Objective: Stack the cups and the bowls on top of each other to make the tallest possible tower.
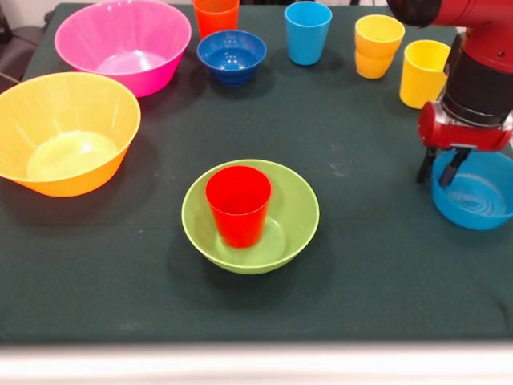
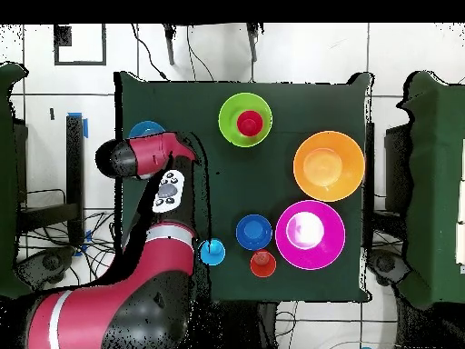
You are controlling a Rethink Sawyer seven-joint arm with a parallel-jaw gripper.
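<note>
A red cup (image 1: 238, 204) stands upright inside the green bowl (image 1: 298, 196) at mid-table; both show in the overhead view, the cup (image 2: 250, 122) in the bowl (image 2: 229, 109). My gripper (image 1: 437, 175) hangs at the right, open, its fingers either side of the near-left rim of the light blue bowl (image 1: 481, 210). The overhead view shows only a sliver of that bowl (image 2: 145, 130) beside my arm. Two yellow cups (image 1: 377, 44) (image 1: 424, 72), a light blue cup (image 1: 308, 30), an orange cup (image 1: 216, 14) and a dark blue bowl (image 1: 232, 54) stand along the far edge.
The pink bowl (image 1: 80, 32) sits at the far left and the yellow-orange bowl (image 1: 32, 112) at the left edge, both upright and empty. My arm (image 2: 150, 156) covers the yellow cups in the overhead view.
</note>
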